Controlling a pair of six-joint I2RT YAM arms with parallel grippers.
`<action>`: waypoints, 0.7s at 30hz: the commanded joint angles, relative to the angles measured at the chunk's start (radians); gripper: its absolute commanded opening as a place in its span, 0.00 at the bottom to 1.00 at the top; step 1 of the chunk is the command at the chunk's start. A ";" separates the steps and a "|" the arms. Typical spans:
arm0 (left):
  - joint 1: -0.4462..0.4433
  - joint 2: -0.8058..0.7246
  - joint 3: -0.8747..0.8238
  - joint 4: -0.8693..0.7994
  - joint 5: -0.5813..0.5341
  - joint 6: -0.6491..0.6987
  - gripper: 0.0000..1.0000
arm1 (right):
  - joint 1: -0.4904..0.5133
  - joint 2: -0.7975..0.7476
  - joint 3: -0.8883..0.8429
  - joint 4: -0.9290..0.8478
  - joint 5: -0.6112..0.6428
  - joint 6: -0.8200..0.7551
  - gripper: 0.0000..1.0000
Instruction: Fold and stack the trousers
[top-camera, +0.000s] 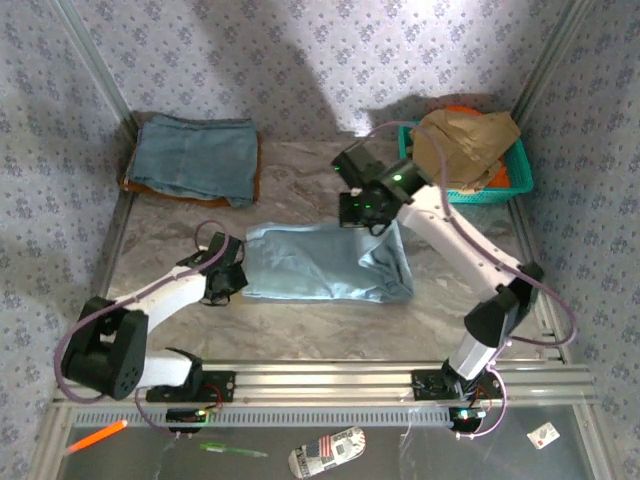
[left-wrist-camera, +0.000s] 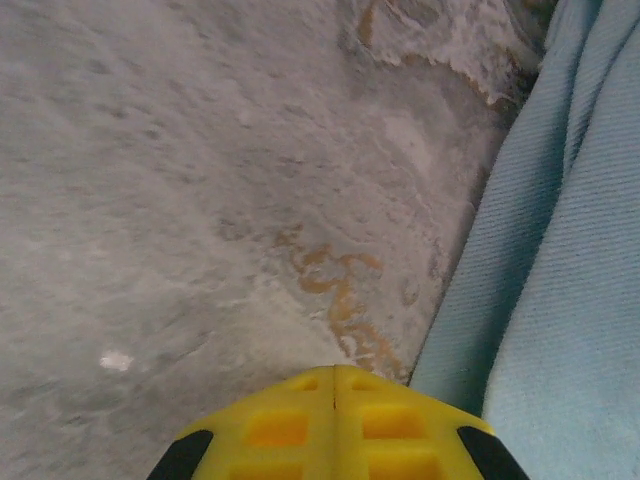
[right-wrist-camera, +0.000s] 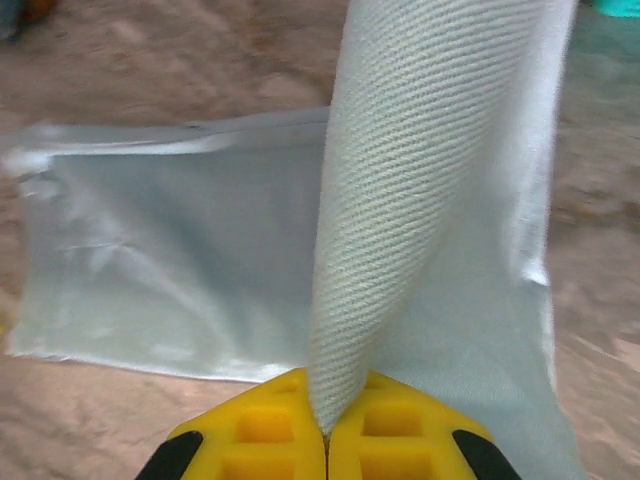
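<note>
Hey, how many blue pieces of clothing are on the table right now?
2: the pale blue trousers at the centre, and a darker denim garment at the back left. The basket may hide more.

The gripper (right-wrist-camera: 325, 425) has its two yellow fingers (right-wrist-camera: 262, 428) pressed together on a fold of the trousers (right-wrist-camera: 180, 260). The pinched cloth hangs down from the fingertips as a tall, pale blue band with a ribbed weave. The rest lies flat on the table (right-wrist-camera: 150, 60) ahead of the hand and to its left, with a seam along the far edge. Right of the fingers, a looser flap hangs down. A teal thing (right-wrist-camera: 620, 5) sits at the far right.
</note>
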 joint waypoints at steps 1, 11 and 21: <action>-0.014 0.048 -0.010 0.102 0.064 0.020 0.00 | 0.083 0.085 0.088 0.030 0.015 0.106 0.00; -0.039 0.170 -0.030 0.253 0.173 0.019 0.00 | 0.227 0.377 0.292 0.131 -0.054 0.236 0.00; -0.062 0.182 -0.061 0.330 0.207 0.032 0.00 | 0.258 0.524 0.364 0.292 -0.171 0.256 0.00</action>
